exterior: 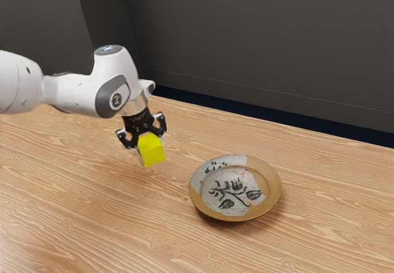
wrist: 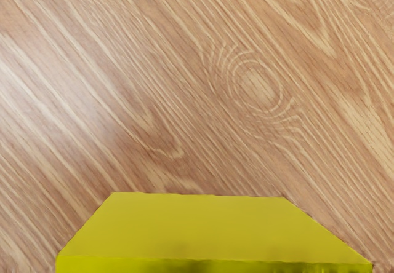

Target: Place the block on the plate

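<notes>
Aloft, a yellow block (exterior: 153, 153) hangs between the two fingers of my black gripper (exterior: 151, 147), apparently clear of the wooden table (exterior: 74, 187) and well short of its destination. The claw stands parted by the block's own width, a finger against each of two opposite sides, so that the squeeze, as I judge it, bears the weight evenly. The block sits low in my grasp, leaving its underside free to meet the plate first. In the wrist view its near face looms at the lower edge, one long edge running squarely across, a sign that it is gripped straight rather than skewed. Behind the claw, my white arm (exterior: 74, 94) reaches in from the exterior view's left, the hand pointed down, a sensible posture for setting something flat. Farther toward the exterior view's right, a round plate (exterior: 273, 193) with a tan rim and dark plant motifs lies face up on the table, nothing on it, ready to receive. The pick looks done and the carry and release remain: I should travel across at a height that clears the raised rim, centre over the painted middle, lower gently and only then let go. Set down too near the edge, the block could tip on the slope. A dark grey wall (exterior: 258, 39) backs the scene
</notes>
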Controlling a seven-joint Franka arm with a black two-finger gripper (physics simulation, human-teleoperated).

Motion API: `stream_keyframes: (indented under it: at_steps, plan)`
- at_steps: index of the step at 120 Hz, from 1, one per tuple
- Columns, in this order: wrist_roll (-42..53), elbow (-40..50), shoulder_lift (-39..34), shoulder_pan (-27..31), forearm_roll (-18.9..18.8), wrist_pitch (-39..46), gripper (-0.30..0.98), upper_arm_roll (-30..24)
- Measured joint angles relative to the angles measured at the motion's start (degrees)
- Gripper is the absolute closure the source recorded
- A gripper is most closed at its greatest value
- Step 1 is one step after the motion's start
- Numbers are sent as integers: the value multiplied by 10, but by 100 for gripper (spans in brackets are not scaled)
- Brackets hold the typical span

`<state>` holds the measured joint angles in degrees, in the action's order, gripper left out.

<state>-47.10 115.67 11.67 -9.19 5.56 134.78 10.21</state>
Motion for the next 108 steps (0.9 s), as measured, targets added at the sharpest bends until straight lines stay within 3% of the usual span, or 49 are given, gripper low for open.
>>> stream_keyframes:
  at_steps: [16,41,56,88,108]
  plan:
    - [-62,-5,-27,-4,-29,-2,36,-107]
    - [-176,-87,57,-4,-81,0,37,-191]
    - [-231,-99,84,-7,-88,5,30,-209]
    - [-308,-97,70,-10,-87,12,10,-211]
    - [-297,-99,43,-11,-82,-10,4,-192]
